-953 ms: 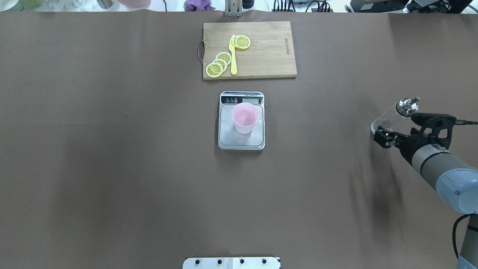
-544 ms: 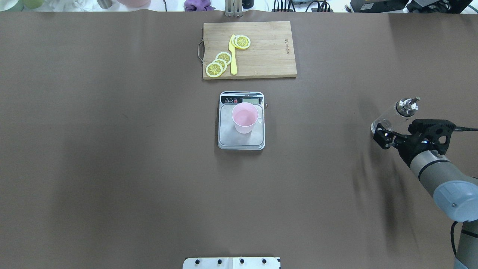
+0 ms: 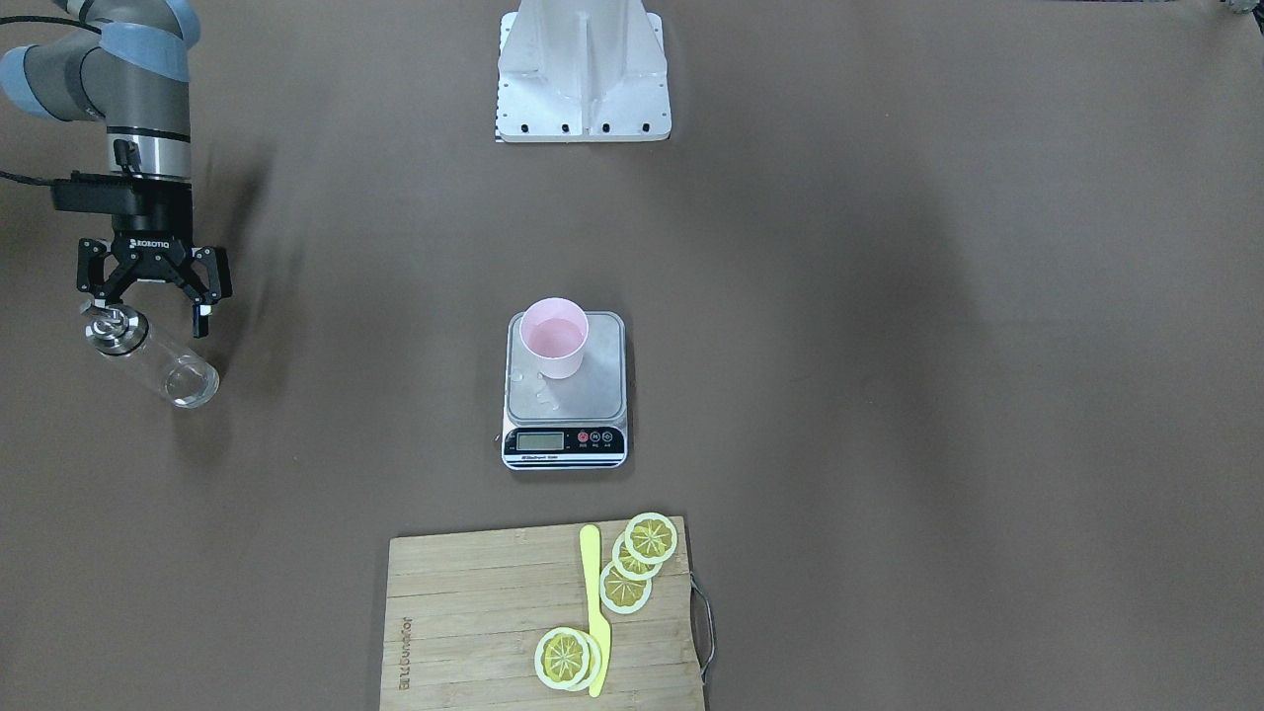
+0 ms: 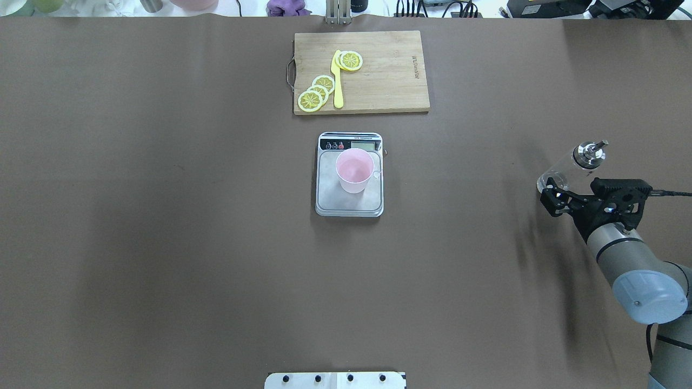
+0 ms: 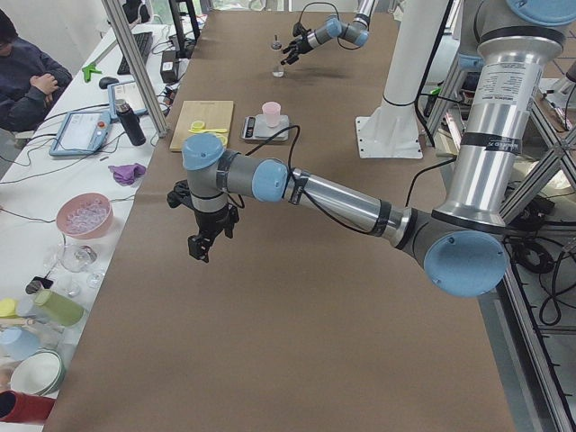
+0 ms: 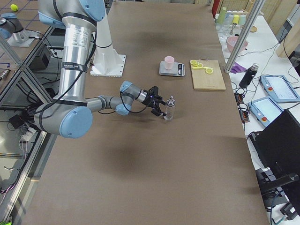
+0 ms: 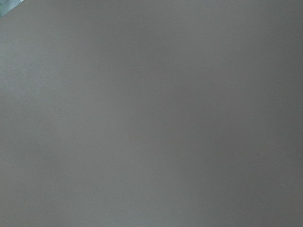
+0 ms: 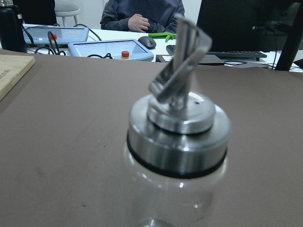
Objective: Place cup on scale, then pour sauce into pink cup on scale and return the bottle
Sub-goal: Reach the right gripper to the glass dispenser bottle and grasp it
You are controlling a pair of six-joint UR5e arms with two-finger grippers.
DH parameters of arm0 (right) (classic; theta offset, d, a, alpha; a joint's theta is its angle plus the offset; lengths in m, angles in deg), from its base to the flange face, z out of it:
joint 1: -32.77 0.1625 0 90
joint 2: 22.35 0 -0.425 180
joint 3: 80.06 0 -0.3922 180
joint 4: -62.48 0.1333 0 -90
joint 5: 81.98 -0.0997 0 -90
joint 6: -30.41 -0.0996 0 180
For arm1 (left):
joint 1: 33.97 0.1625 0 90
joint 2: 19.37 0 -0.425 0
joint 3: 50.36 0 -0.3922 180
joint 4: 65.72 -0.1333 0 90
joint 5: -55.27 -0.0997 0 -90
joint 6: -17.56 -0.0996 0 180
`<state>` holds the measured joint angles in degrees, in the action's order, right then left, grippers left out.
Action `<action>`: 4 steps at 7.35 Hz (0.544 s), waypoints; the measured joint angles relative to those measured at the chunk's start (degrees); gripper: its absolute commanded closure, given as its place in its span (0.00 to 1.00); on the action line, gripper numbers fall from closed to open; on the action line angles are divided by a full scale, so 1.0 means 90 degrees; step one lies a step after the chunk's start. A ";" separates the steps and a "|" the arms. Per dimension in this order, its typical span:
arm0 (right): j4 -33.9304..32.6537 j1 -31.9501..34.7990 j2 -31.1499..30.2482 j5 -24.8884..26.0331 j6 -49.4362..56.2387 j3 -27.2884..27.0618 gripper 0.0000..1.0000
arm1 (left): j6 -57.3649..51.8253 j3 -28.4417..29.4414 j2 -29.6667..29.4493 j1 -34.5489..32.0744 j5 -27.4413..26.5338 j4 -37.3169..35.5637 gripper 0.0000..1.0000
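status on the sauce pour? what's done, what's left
Done: the cup sits on the scale, with wet splashes on the platform beside it, but the pour is not done yet; the fill level itself I can't read. The bottle stands upright on the table at the robot's right. In hand: nothing; the right gripper is open close to the bottle, not clamping it. Left: grasping the bottle, pouring into the cup and returning the bottle.

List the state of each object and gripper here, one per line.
cup: upright on the scale.
scale: flat on the table, carrying the cup; display unreadable.
bottle: upright on the table, cap on, not gripped.
right gripper: open, beside the bottle.
left gripper: over bare table; open or shut cannot be told.
lemon slices: cut, lying on the cutting board.
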<state>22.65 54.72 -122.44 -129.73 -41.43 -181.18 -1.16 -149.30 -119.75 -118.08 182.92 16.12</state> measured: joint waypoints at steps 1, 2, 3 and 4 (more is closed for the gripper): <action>0.0004 -0.0008 0.0117 0.0067 0.0025 0.0107 0.00 | 0.0000 -0.0005 0.0000 0.0000 0.0000 0.0005 0.02; 0.0010 -0.0008 0.0164 0.0092 0.0054 0.0155 0.00 | 0.0000 -0.0014 0.0000 0.0000 0.0003 0.0009 0.02; 0.0032 -0.0006 0.0175 0.0098 0.0071 0.0191 0.00 | 0.0000 -0.0024 0.0000 0.0003 0.0003 0.0014 0.02; 0.0110 -0.0003 0.0175 0.0099 0.0080 0.0249 0.00 | 0.0000 -0.0028 -0.0001 0.0006 0.0002 0.0016 0.02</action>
<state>23.64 54.70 -120.86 -128.83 -40.71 -178.95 -1.16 -149.55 -119.76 -118.02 182.94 16.27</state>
